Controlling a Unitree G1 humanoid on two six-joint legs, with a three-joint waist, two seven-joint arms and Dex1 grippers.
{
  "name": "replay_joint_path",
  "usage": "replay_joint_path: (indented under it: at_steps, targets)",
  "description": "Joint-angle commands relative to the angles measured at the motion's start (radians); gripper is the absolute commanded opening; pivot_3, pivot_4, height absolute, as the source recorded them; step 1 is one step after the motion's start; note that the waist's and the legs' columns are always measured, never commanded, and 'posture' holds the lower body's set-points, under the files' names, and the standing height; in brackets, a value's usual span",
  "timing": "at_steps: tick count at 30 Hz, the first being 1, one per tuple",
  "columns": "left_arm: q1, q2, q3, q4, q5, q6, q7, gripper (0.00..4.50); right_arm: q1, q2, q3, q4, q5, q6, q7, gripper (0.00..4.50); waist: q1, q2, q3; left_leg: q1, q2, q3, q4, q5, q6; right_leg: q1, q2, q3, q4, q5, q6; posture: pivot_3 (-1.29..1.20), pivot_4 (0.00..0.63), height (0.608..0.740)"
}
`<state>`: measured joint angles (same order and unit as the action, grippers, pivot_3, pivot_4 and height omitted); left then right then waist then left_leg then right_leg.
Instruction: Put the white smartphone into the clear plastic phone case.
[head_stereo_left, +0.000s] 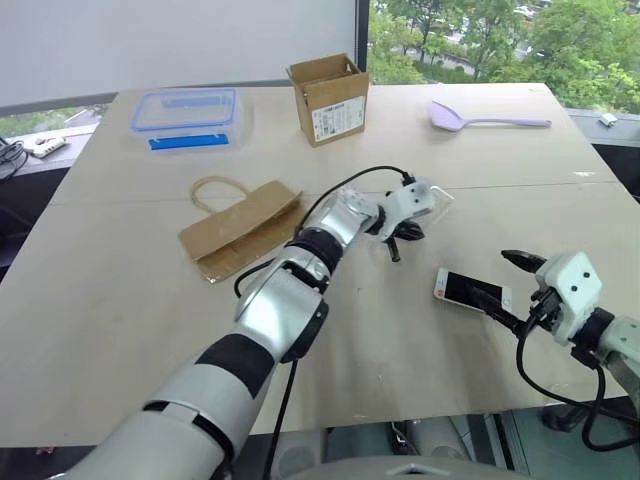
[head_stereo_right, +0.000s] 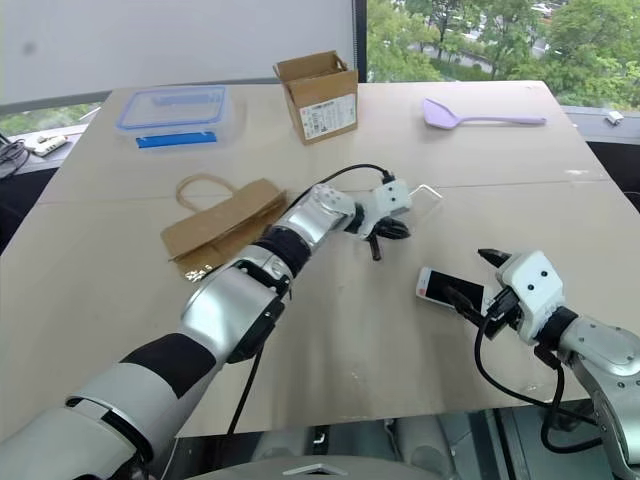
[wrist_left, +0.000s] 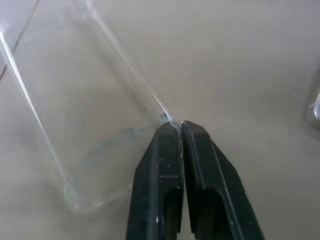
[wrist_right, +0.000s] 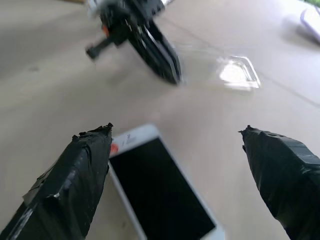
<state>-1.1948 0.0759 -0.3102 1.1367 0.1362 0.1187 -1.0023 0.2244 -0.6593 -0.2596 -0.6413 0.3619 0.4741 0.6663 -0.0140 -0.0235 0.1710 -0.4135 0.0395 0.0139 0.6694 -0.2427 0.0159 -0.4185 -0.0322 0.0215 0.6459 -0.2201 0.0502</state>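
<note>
The left pincer (wrist_left: 180, 127) is clamped on a corner edge of the clear plastic phone case (wrist_left: 85, 115), which sits just above the tabletop (head_stereo_left: 120, 300) near its middle, well in front of the cardboard box (head_stereo_left: 328, 97). The white smartphone (head_stereo_left: 471, 291) lies screen-up on the tabletop near the case, toward the robot's right. The right pincer (wrist_right: 175, 135) hangs beside the phone with its fingers wide apart, holding nothing.

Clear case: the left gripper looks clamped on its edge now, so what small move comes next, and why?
Probably let go of the clear plastic phone case, leaving it on the table. The left gripper is shut on the case's rim, while the phone lies flat on the table, apart from the case. The right gripper stands open with the phone between its fingers, not yet gripping it.
</note>
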Motion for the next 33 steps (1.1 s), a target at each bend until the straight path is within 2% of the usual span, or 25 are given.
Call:
replay_joint_path:
  at_steps: [1,5,9,11,15,16,19,20,22,24,27,33]
  targets:
    - [0.089,0.102,0.035,-0.275,-0.057,0.14,-0.129,0.02,-0.006,-0.009,0.001,-0.043,0.015,-0.012,0.008,4.5,-0.008,0.0,0.0,0.0,0.0,0.0,0.0,0.0,0.0,-0.001,0.0,0.0,0.001,0.0,-0.001,0.0,0.15,0.74]
    - [0.354,0.306,0.049,-0.862,-0.14,0.447,-0.236,0.02,-0.005,-0.024,0.022,-0.058,0.035,-0.003,0.039,4.5,-0.017,0.001,0.0,0.0,0.001,0.0,-0.001,0.0,0.0,-0.004,0.001,0.002,0.009,0.001,-0.003,0.0,0.15,0.74]
    - [0.635,0.483,0.145,-1.345,-0.244,0.735,-0.203,0.02,0.015,-0.056,0.037,-0.09,0.097,0.009,0.111,4.5,-0.015,0.002,0.001,0.0,0.001,0.0,0.0,0.0,0.0,-0.005,0.0,0.001,0.011,0.0,-0.004,0.0,0.15,0.74]
    - [0.718,0.512,0.184,-1.476,-0.284,0.821,-0.16,0.02,0.025,-0.076,0.041,-0.1,0.118,0.008,0.142,4.5,-0.004,0.001,0.001,0.0,0.001,0.0,0.0,0.0,0.0,-0.005,-0.001,0.001,0.012,-0.002,-0.001,0.0,0.15,0.74]
    - [0.785,0.47,0.233,-1.596,-0.358,1.004,-0.034,0.02,0.016,-0.094,0.053,-0.087,0.132,0.008,0.16,4.5,0.022,0.001,0.001,0.001,0.0,-0.003,0.006,0.0,0.0,-0.001,-0.002,-0.001,0.012,-0.006,-0.003,0.0,0.15,0.74]
    - [0.782,0.455,0.24,-1.603,-0.374,1.037,-0.007,0.68,0.01,-0.097,0.061,-0.081,0.13,0.005,0.166,4.5,0.025,0.001,0.001,0.001,-0.001,-0.003,0.008,0.0,0.0,0.001,-0.002,-0.001,0.012,-0.006,-0.003,0.0,0.15,0.74]
    - [0.77,0.456,0.239,-1.604,-0.407,1.045,0.032,1.84,-0.001,-0.099,0.077,-0.072,0.133,0.0,0.18,4.5,0.025,0.001,0.001,0.002,-0.001,-0.003,0.012,0.0,0.0,0.003,-0.002,-0.001,0.012,-0.006,-0.002,0.0,0.15,0.74]
    - [0.767,0.461,0.239,-1.602,-0.414,1.035,0.042,2.46,-0.003,-0.099,0.078,-0.071,0.133,0.0,0.181,4.5,0.025,0.001,0.001,0.002,-0.001,-0.003,0.012,0.0,0.0,0.003,-0.002,-0.001,0.012,-0.005,-0.002,0.0,0.15,0.74]
    - [0.736,0.53,0.282,-1.562,-0.481,0.923,-0.074,3.21,-0.008,-0.09,0.09,-0.071,0.133,-0.005,0.18,4.5,0.024,0.001,0.001,0.001,-0.001,-0.004,0.012,0.0,0.0,0.002,-0.001,-0.001,0.013,-0.006,-0.002,0.0,0.15,0.74]
    - [0.691,0.64,0.269,-1.455,-0.477,0.752,-0.202,3.21,-0.004,-0.085,0.102,-0.071,0.124,-0.015,0.18,4.5,0.024,0.001,0.001,0.0,0.0,-0.005,0.012,0.0,0.0,0.001,0.0,-0.001,0.013,-0.006,-0.003,0.0,0.15,0.74]
    - [0.598,0.757,0.177,-1.206,-0.388,0.431,-0.373,3.21,0.011,-0.082,0.108,-0.073,0.113,-0.029,0.177,4.5,0.026,0.002,0.001,0.001,0.0,-0.005,0.01,0.0,0.0,0.0,0.001,-0.001,0.014,-0.006,-0.003,0.0,0.15,0.74]
    - [0.393,0.758,0.025,-0.738,-0.199,-0.049,-0.52,3.21,0.064,-0.072,0.093,-0.118,0.109,-0.032,0.139,4.5,0.03,0.001,0.001,-0.001,-0.002,-0.001,0.009,0.0,0.0,0.0,-0.001,0.0,0.01,-0.006,-0.003,0.0,0.15,0.74]
